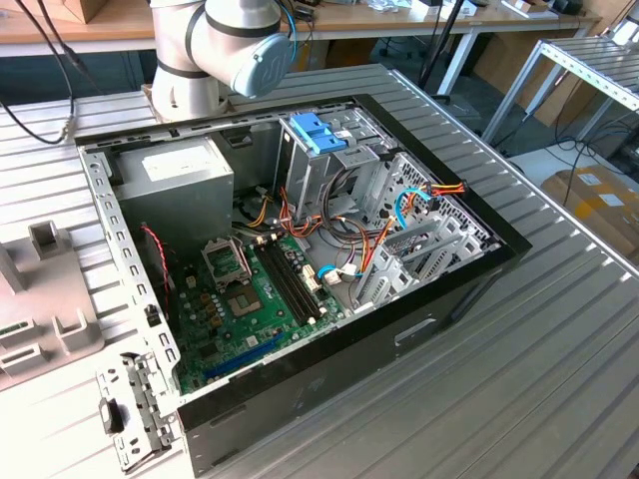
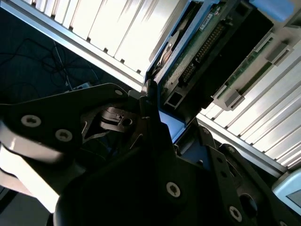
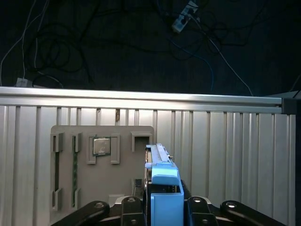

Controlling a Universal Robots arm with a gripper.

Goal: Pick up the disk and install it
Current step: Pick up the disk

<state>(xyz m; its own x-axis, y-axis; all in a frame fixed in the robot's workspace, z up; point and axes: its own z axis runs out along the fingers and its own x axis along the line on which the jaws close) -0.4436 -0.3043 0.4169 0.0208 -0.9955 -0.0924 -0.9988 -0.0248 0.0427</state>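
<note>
My gripper (image 3: 163, 210) is closed on the disk (image 3: 162, 172). In the first wrist view its dark fingers (image 3: 130, 207) sit on either side of the blue-railed body, touching it, with no gap that I can see. So the disk is right in the jaws.

The disk stands on edge, with a narrow blue rail facing that camera. Its long axis runs straight out from the gripper toward the far edge of the desk (image 3: 235, 155), where the ribbed top ends at a metal rail with dark floor and cables beyond. The disk's far end overlaps the near corner of the grey tray (image 3: 80, 188), which holds a small square chip (image 3: 100, 146). I cannot tell whether the disk is clear of the tray or touching it.

In the second wrist view I see the disk's underside, with a green circuit board and a row of connector pins, and the ribbed desk behind it.

In the exterior view the open case (image 1: 399, 339) lies in the middle of the desk, lid off, close to the base of the arm (image 1: 230, 40). The power supply (image 1: 180, 175) fills one far corner of the case, and the light-blue latch (image 1: 318, 133) sits on the drive cage beside it.

As for writing, the disk's label face is turned away from both wrist cameras. The white sticker on the power supply carries print I cannot make out.
</note>
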